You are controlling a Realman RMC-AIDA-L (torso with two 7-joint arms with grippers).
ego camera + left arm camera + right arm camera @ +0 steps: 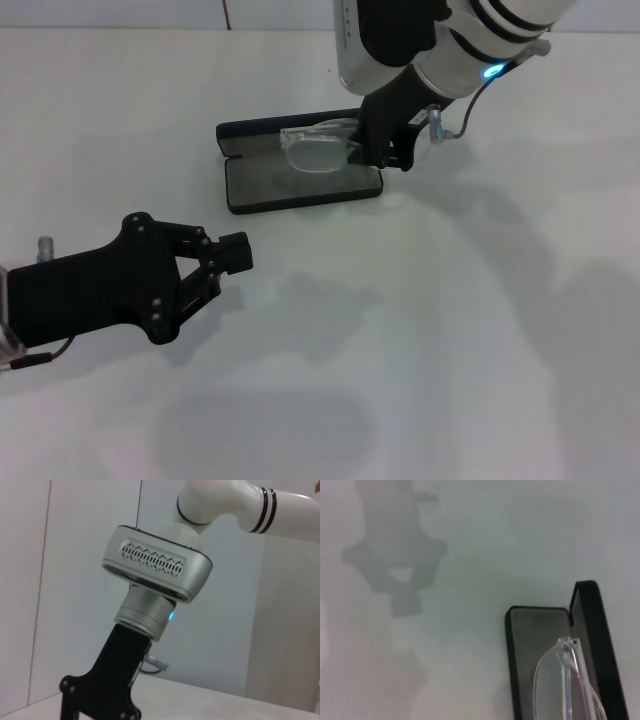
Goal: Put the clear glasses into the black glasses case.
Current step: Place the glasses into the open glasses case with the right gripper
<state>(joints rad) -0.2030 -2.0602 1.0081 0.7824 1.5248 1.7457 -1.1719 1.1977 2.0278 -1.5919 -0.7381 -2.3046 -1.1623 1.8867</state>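
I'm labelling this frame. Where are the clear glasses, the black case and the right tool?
Transparent plastic clear glasses (312,150): head view, on a lens.
Black rectangular hard glasses case (255,188): head view, on the grey lining.
Right tool (372,152): head view, at its tips by the glasses' end.

no readable text, labels or numbers anywhere

Head view: high, angled down over white table (420,380). Left wrist view: low, facing right arm (155,570). Right wrist view: close above black glasses case (540,630), shared with head.
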